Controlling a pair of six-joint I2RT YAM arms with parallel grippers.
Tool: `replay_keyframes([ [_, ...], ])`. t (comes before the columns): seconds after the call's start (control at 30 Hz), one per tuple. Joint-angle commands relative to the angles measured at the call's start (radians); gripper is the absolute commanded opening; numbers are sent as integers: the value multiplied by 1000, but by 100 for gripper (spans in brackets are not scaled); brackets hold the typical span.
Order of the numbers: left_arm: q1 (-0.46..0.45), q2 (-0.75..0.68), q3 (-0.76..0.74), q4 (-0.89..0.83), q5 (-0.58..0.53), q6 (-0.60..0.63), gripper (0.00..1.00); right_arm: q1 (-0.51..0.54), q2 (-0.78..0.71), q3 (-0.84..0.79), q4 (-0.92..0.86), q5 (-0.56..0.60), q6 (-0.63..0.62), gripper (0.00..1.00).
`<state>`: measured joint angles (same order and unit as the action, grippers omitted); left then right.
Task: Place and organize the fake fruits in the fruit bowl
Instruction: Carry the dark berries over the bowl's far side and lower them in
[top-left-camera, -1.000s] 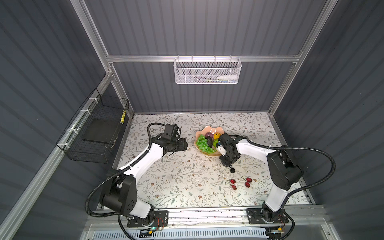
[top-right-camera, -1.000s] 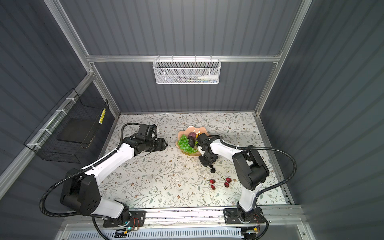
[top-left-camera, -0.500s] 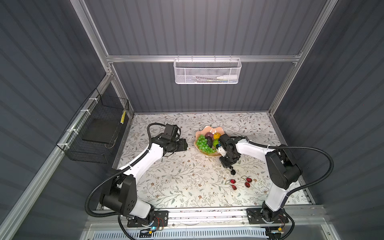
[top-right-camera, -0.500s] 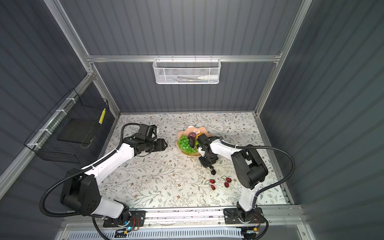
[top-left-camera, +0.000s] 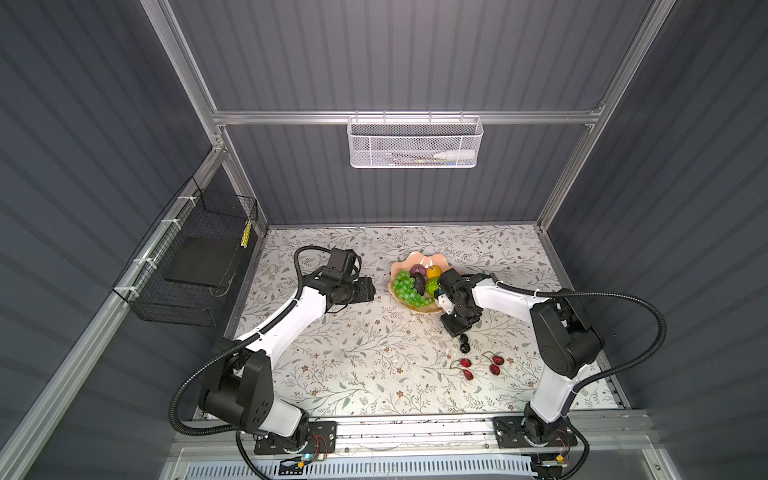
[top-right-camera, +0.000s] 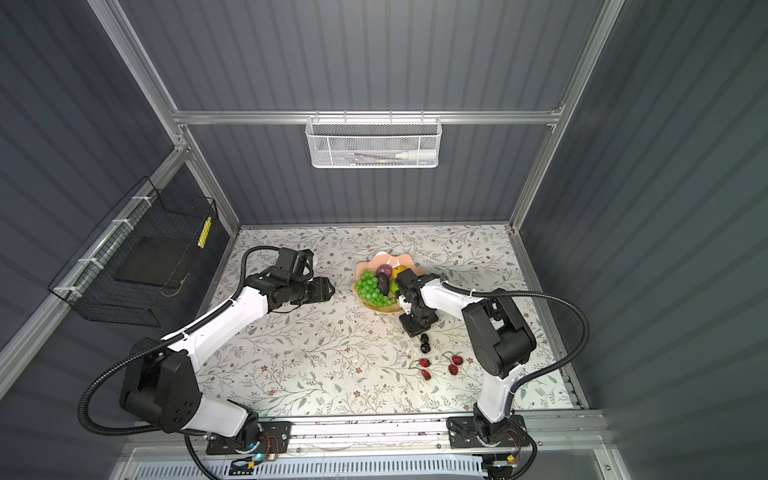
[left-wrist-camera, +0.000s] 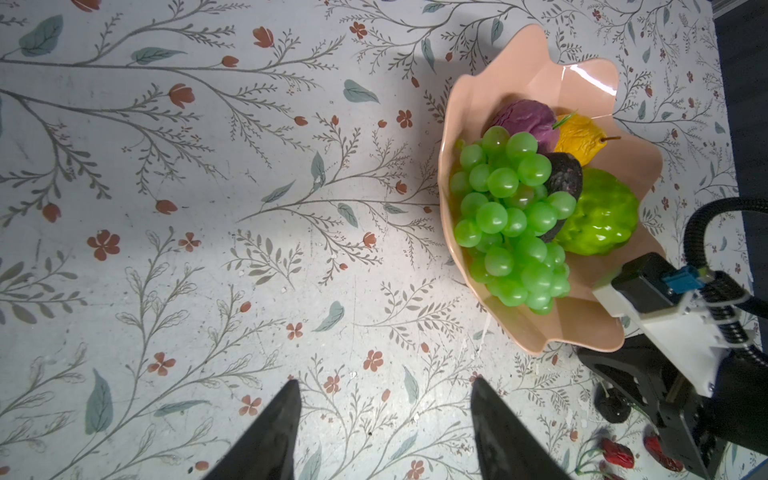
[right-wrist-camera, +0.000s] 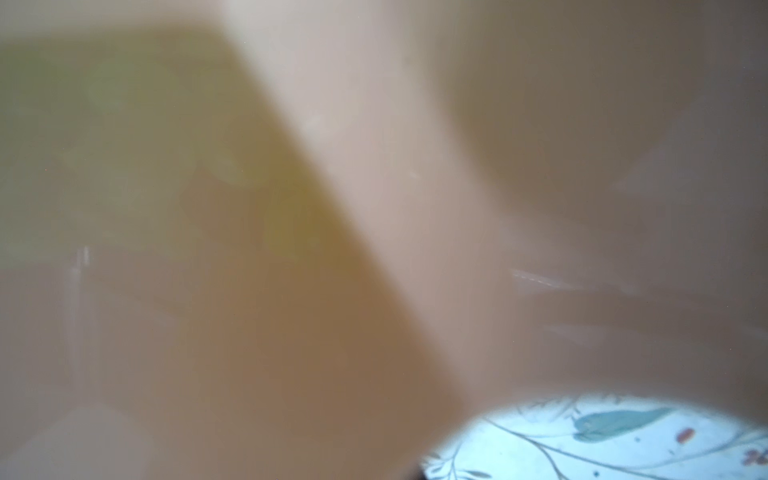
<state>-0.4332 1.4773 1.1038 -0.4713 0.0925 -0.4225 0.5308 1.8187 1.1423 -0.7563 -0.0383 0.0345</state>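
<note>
Fruits (top-right-camera: 376, 286) are mostly sitting in the bowl (left-wrist-camera: 446, 137), which is standing toward the back edge of the table (left-wrist-camera: 208, 249), about midway along it. Grapes (left-wrist-camera: 507, 216), a purple fruit (left-wrist-camera: 525, 120), a pear (left-wrist-camera: 579, 137), an avocado (left-wrist-camera: 563, 178) and a bumpy green ball (left-wrist-camera: 598, 220) are filling it. Cherries are lying out on the table, between the bowl and the front edge, toward the right side. The dark cherries (top-left-camera: 463, 343) are near the bowl, and the red cherries (top-left-camera: 465, 363) are a little nearer the front edge.

The right gripper (top-left-camera: 456, 330) is pointing down just beside the dark cherries with its jaws fully closed. We cannot tell whether they are pinching a stem or nothing, since the right wrist view is showing only blurred bowl wall. The left gripper (left-wrist-camera: 382, 382) is hovering over bare table left of the bowl, jaws wide apart and holding nothing.

We are judging the cherries to be light, hard, glossy plastic, likely to roll or squirt out of a pinch across the round body. The thin stems are looking bendy, so we are favouring a hold where the stems join, low to the table, letting the pair hang. The bowl is looking crowded, with bare space showing only along its front, back and right walls.
</note>
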Motion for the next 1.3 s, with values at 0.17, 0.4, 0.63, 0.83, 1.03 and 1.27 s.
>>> replay_keyframes([
  [0.17,-6,-3,17,-23,-7,15,65,-35,-115,-13,-21,-38,25,0],
  [0.4,-5,-11,9,-12,-10,3,65,-96,-281,26,-10,-66,78,0],
  [0.63,-6,-37,-5,-1,-25,-25,65,-166,-328,127,121,-33,138,0],
  [0.83,-6,-63,-38,11,-39,-71,65,-177,-248,194,272,-10,178,0],
  [1.03,-5,-84,-62,26,-25,-106,65,-177,-122,254,359,38,172,0],
  [1.27,-6,-110,-66,20,-34,-99,71,-177,9,310,415,34,152,0],
])
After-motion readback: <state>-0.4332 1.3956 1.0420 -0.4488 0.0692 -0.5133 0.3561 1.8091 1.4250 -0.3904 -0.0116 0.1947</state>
